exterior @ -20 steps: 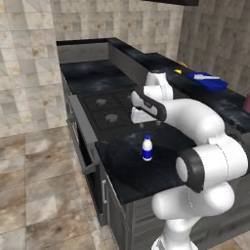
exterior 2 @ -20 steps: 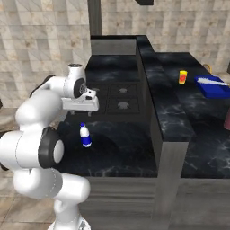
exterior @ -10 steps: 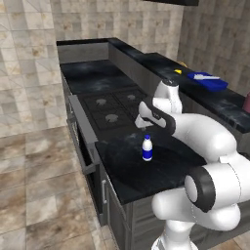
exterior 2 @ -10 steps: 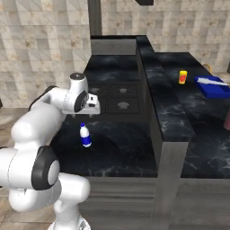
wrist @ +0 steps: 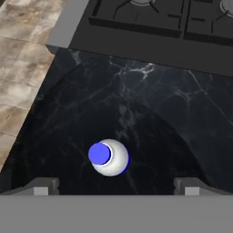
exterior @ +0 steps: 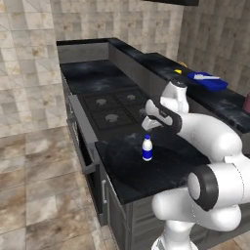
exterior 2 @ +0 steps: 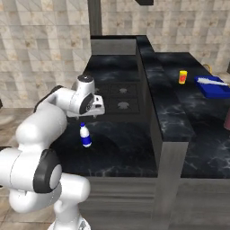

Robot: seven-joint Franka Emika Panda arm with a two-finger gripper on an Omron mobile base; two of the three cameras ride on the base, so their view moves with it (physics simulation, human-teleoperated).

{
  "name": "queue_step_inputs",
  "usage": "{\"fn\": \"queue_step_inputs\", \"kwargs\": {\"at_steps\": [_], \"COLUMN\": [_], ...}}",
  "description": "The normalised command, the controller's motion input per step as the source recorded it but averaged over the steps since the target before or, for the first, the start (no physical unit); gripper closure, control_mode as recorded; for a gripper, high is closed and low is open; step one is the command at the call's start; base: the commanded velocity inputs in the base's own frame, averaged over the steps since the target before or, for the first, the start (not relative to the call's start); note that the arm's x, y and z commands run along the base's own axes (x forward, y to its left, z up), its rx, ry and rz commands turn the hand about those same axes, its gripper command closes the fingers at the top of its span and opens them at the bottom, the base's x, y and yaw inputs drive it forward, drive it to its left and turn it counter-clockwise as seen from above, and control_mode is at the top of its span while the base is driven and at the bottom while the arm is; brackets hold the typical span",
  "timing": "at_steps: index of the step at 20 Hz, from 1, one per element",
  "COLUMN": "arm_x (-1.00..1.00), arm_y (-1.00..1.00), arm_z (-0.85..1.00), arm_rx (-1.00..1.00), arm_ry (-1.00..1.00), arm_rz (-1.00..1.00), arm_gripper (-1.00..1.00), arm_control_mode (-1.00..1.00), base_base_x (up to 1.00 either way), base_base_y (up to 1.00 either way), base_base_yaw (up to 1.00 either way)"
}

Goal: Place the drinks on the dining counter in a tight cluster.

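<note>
A small white bottle with a blue label (exterior: 147, 148) (exterior 2: 85, 135) stands upright on the black counter beside the stove burners. In the hand view I look down on its blue cap and white shoulders (wrist: 109, 157). My gripper (exterior: 147, 125) (exterior 2: 91, 115) (wrist: 116, 187) hangs open just above and slightly behind the bottle, with nothing between its fingers. The dining counter (exterior: 215, 100) (exterior 2: 179, 112) is the black marble top to the right, beyond the raised ledge. A maroon bottle (exterior 2: 227, 120) shows partly at its right edge.
The stove burners (exterior: 114, 105) (wrist: 150, 13) lie just beyond the bottle. On the dining counter sit a blue tray (exterior: 209, 80) (exterior 2: 214, 86) and a yellow-orange cup (exterior 2: 183, 77). The counter's front edge drops to a tiled floor (exterior: 39, 185).
The hand has swung down and in towards the small white bottle and now hovers close over it. The bottle has not moved and the jaws have stayed open.
</note>
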Motion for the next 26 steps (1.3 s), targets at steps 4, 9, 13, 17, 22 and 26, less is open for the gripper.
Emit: {"fn": "queue_step_inputs", "kwargs": {"at_steps": [4, 9, 13, 17, 22, 26], "arm_x": [0.0, 0.0, 0.0, -0.06, 0.08, 0.0], "arm_y": [0.25, 0.48, 0.06, -0.02, -0.08, -0.18], "arm_z": [0.0, -0.02, -0.16, -0.14, -0.12, -0.02], "arm_rx": [-0.14, -0.19, -0.01, 0.0, 0.0, 0.0], "arm_ry": [0.06, 0.05, 0.0, 0.0, 0.0, 0.01], "arm_rz": [-0.01, -0.04, 0.0, -0.02, -0.1, -0.09], "arm_gripper": [-1.0, -1.0, -1.0, -1.0, -1.0, -1.0], "arm_control_mode": [-1.0, -1.0, -1.0, -1.0, -1.0, -1.0], "base_base_x": [0.0, 0.0, 0.0, 0.0, 0.0, 0.0], "base_base_y": [0.0, 0.0, 0.0, 0.0, 0.0, 0.0], "base_base_yaw": [0.0, 0.0, 0.0, 0.0, 0.0, 0.0]}}
